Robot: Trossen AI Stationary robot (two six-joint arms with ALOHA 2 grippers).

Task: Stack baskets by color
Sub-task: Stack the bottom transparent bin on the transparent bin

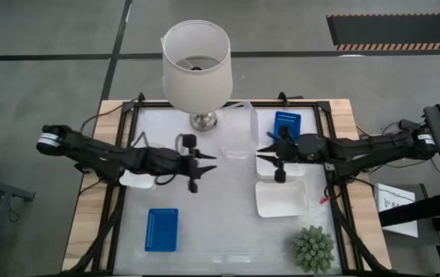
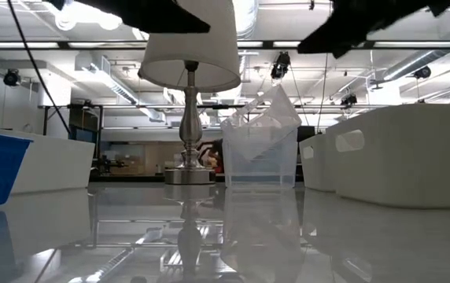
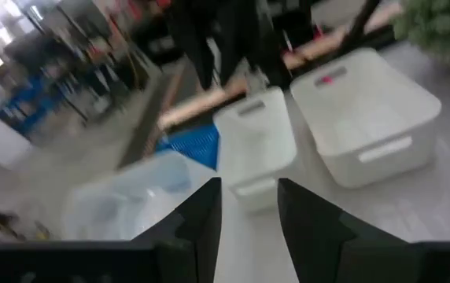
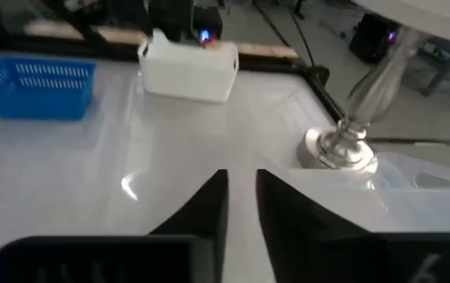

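My left gripper [image 1: 211,164] hangs open above the table's middle, nothing between its fingers [image 3: 248,228]. My right gripper [image 1: 260,154] faces it from the right, slightly open and empty [image 4: 241,212]. One blue basket [image 1: 162,229] stands on the table at the near left. Another blue basket [image 1: 287,123] stands at the far right against a white basket [image 1: 264,125]. A second white basket [image 1: 281,198] sits on the right, and a third [image 1: 135,180] lies under my left arm. Clear baskets [image 1: 239,132] stand beside the lamp.
A lamp with a white shade [image 1: 196,61] stands at the far middle, its metal foot [image 4: 341,148] close ahead of my right gripper. A spiky green plant [image 1: 313,248] sits at the near right corner. Bare table lies between the grippers and toward the near edge.
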